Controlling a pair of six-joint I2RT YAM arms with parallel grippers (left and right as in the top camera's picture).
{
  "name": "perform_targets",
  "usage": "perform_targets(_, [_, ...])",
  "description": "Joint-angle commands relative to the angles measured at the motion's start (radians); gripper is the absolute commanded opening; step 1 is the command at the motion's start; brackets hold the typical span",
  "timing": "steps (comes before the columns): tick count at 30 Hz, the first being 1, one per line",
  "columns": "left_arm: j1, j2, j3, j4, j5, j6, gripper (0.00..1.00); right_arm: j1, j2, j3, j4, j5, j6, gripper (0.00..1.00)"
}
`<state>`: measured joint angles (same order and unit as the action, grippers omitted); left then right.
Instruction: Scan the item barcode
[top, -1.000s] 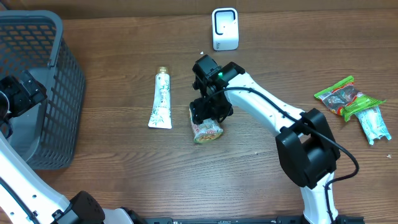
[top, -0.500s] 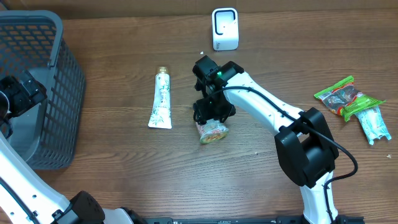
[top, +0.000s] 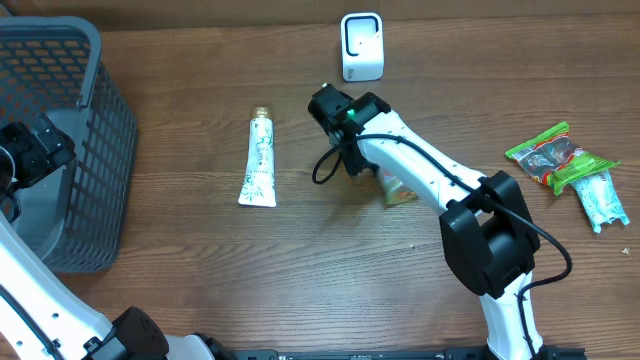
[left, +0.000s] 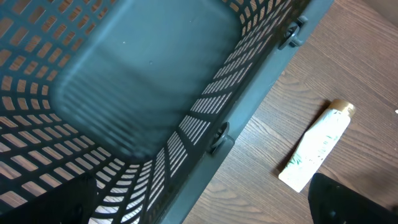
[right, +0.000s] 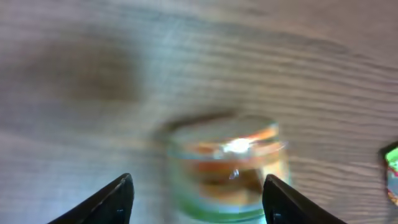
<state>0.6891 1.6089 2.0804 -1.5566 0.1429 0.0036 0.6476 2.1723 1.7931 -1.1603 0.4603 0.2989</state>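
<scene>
The snack cup (right: 227, 168), a small clear-topped tub with a green band, sat on the wooden tabletop (top: 200, 270) straight ahead of the right gripper (right: 198, 182). The gripper's two dark fingers (right: 118, 198) stood spread to either side of the cup. Bare wood showed between the left-hand finger and the cup's wall. The wrist view was blurred, so whether the other finger touched the cup could not be told. From overhead the cup lay near the middle of the tabletop, pressed close under the right arm's white link and partly hidden by it.

A white barcode scanner (top: 361, 46) stood upright at the far edge of the tabletop, beyond the arm's wrist and well apart from the cup. A white tube (top: 258, 160) with a gold cap lay flat on the side toward the left arm, its cap pointing to the far edge. On the opposite side, near the tabletop's edge, a green packet (top: 550, 155) overlapped a white and teal packet (top: 603, 200) just beside it.

The left gripper (left: 211, 202) hung above the grey mesh basket (top: 100, 150) at the tabletop's end, its fingers spread wide and holding nothing.
</scene>
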Motion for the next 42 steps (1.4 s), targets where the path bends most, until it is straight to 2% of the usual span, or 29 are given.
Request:
perform_targets(1, [0.002,0.0,0.002,0.001,0.005,0.016,1.0,0.006,0.022,-0.045,0.023,0.109,0.069,0.65])
perform_targets(7, [0.002,0.0,0.002,0.001,0.005,0.016,1.0,0.042,0.024,-0.059,0.024,0.143,0.077,0.66])
perform_targets(12, [0.002,0.0,0.002,0.001,0.005,0.016,1.0,0.032,0.004,-0.007,-0.004,0.16,0.117,0.76])
perform_targets(14, [0.002,0.0,0.002,0.001,0.005,0.016,1.0,0.016,-0.012,0.009,0.002,0.159,0.059,0.82])
perform_targets(17, [0.002,0.0,0.002,0.001,0.005,0.016,1.0,-0.029,-0.023,0.013,0.04,0.158,-0.185,0.91])
perform_targets(23, [0.002,0.0,0.002,0.001,0.005,0.016,1.0,-0.154,-0.019,-0.022,0.076,-0.002,-0.357,0.91])
perform_targets(31, [0.002,0.0,0.002,0.001,0.005,0.016,1.0,-0.273,-0.019,-0.022,-0.019,-0.007,-0.352,0.89])
perform_targets(35, [0.002,0.0,0.002,0.001,0.005,0.016,1.0,-0.306,-0.019,-0.022,-0.048,-0.079,-0.347,0.89])
perform_targets(42, [0.002,0.0,0.002,0.001,0.005,0.016,1.0,-0.365,-0.02,0.044,-0.164,0.039,-0.134,0.88])
